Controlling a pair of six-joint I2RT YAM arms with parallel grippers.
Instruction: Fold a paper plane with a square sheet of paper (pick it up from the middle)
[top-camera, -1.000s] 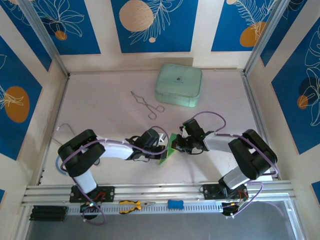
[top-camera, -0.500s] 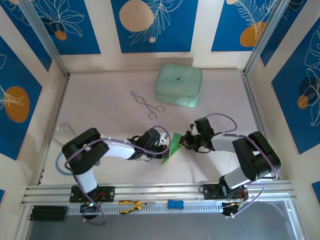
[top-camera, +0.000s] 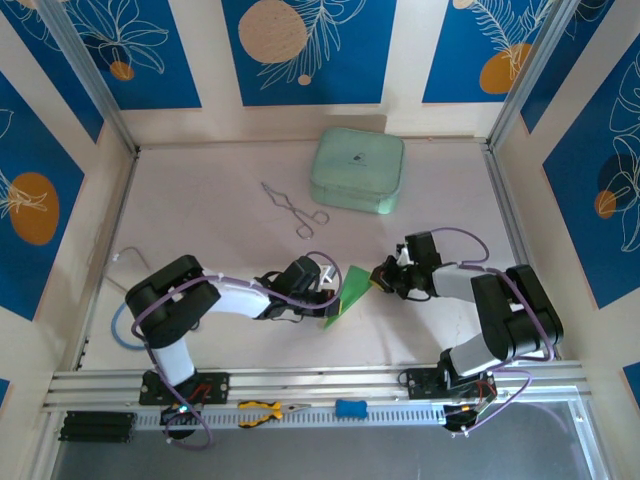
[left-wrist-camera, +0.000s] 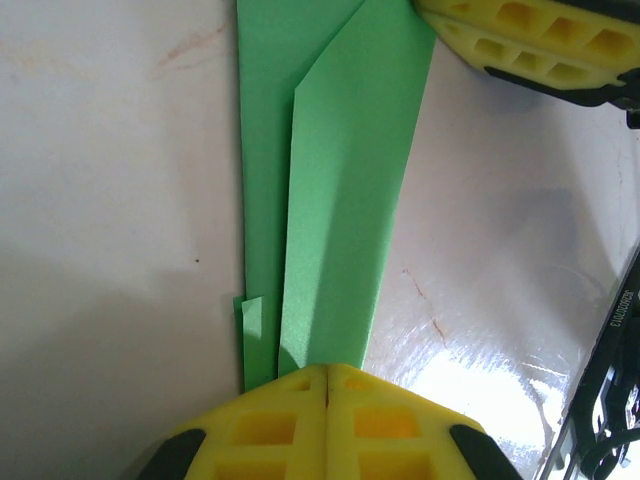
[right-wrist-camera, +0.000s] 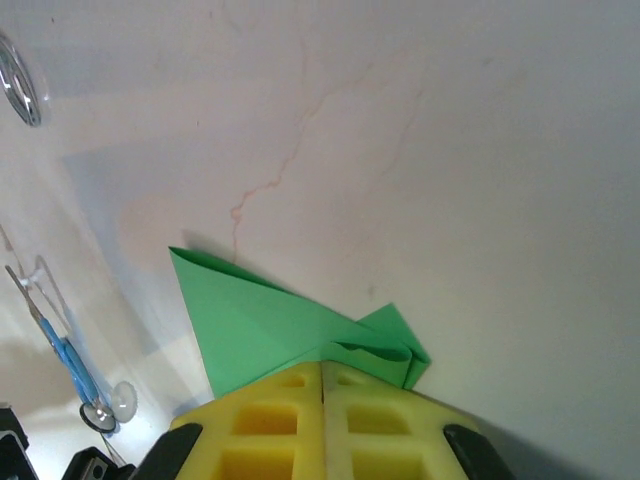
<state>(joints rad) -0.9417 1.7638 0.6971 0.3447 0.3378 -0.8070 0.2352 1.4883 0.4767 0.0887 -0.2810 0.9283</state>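
The square sheet of paper is folded into a narrow, pointed, bright green paper plane (top-camera: 350, 292) with layered flaps. It lies between the two grippers on the table, near the front middle. My left gripper (top-camera: 325, 297) is shut on one end; in the left wrist view the paper plane (left-wrist-camera: 330, 190) runs away from the closed yellow fingertips (left-wrist-camera: 290, 420) of the left gripper (left-wrist-camera: 328, 368). My right gripper (top-camera: 384, 280) is shut and presses on the other end. In the right wrist view the right gripper (right-wrist-camera: 323, 365) presses on a curled fold of the paper plane (right-wrist-camera: 270, 320).
A pale mint-green rounded case (top-camera: 358, 170) sits at the back of the table. Metal tongs (top-camera: 295, 208) lie left of it. Orange-handled pliers (top-camera: 265, 410) and a small blue object (top-camera: 350, 408) rest on the front rail. Frame posts stand at both sides.
My right gripper has moved right, away from the left gripper, sliding along the paper. More green paper now shows between the grippers. The left gripper has barely moved.
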